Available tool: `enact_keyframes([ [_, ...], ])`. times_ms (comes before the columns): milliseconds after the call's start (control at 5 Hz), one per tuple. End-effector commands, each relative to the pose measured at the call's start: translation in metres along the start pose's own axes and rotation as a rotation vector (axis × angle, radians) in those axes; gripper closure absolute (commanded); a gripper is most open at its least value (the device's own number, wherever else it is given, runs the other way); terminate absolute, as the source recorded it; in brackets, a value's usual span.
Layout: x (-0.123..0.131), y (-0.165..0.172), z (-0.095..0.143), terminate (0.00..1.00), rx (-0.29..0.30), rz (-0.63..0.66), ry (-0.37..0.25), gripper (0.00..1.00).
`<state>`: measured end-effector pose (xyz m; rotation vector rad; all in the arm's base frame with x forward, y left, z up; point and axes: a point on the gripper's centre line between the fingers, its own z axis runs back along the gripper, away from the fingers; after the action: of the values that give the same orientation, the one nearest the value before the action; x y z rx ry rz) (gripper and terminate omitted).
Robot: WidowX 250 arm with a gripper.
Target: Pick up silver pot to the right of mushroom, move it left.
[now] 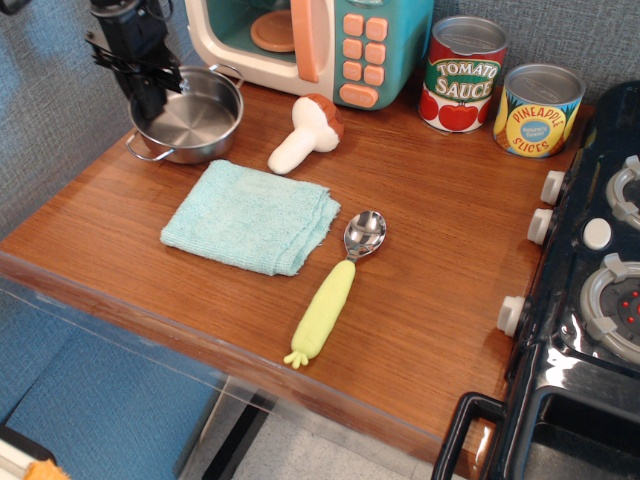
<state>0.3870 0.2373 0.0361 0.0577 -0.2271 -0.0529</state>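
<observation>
The silver pot [195, 120] is at the back left of the wooden counter [430, 260], to the left of the mushroom [305, 133]. It is low, on or just above the wood; I cannot tell which. My black gripper [148, 98] comes down from the top left and is shut on the pot's left rim. One wire handle sticks out at the pot's front left. The mushroom lies on its side with its brown cap toward the toy microwave.
A toy microwave [320, 40] stands at the back. A tomato sauce can [462, 75] and a pineapple can [538, 110] stand at the back right. A light blue cloth [250, 217] and a yellow-handled spoon [335, 290] lie mid-counter. A black stove [590, 300] fills the right.
</observation>
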Motion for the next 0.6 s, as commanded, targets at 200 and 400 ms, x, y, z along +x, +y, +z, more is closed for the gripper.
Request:
enact_keyframes([
  [200,0.01,0.002,0.037,0.0,0.072,0.013,-0.027,0.0],
  [400,0.012,-0.002,0.067,0.0,0.1,0.047,-0.023,0.0],
])
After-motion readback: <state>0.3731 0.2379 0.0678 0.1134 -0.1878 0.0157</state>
